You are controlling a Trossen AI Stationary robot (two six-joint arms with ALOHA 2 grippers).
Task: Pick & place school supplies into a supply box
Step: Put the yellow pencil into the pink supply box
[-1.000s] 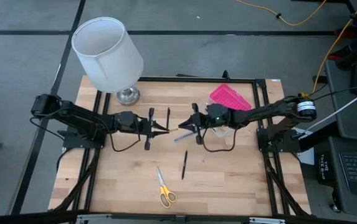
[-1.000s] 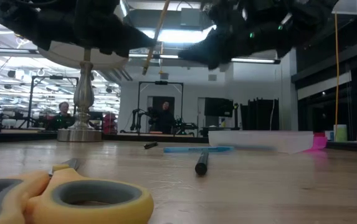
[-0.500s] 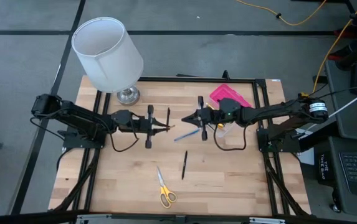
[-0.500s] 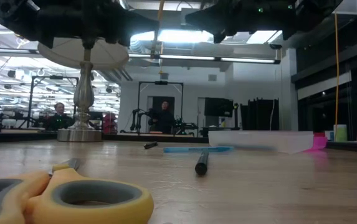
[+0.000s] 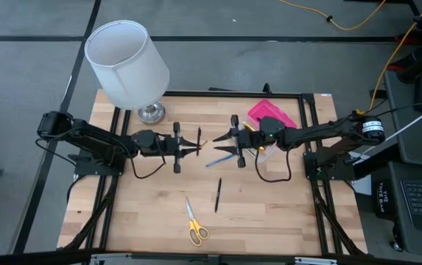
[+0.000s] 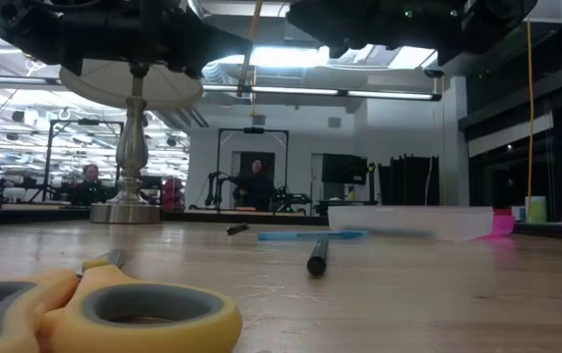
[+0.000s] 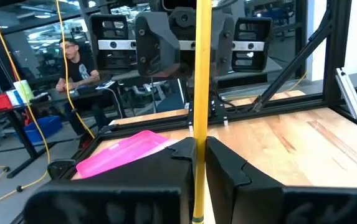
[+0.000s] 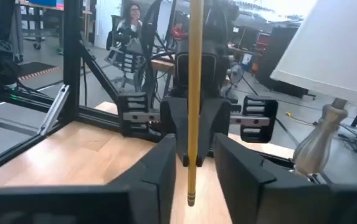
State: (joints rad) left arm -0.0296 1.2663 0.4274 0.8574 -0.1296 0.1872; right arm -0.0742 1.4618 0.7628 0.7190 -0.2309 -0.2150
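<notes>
yellow pencil [image 7: 200, 93] hangs mid-air over the table centre, clenched in the left gripper [image 5: 187, 143] for a handover; right gripper [image 5: 224, 146] is just short of it with jaws spread (supply box [image 5: 269, 118] sits behind the right arm)

white lettering on the black case at the right edge, a white label on the right arm, no brands, no numbers, no signs
</notes>
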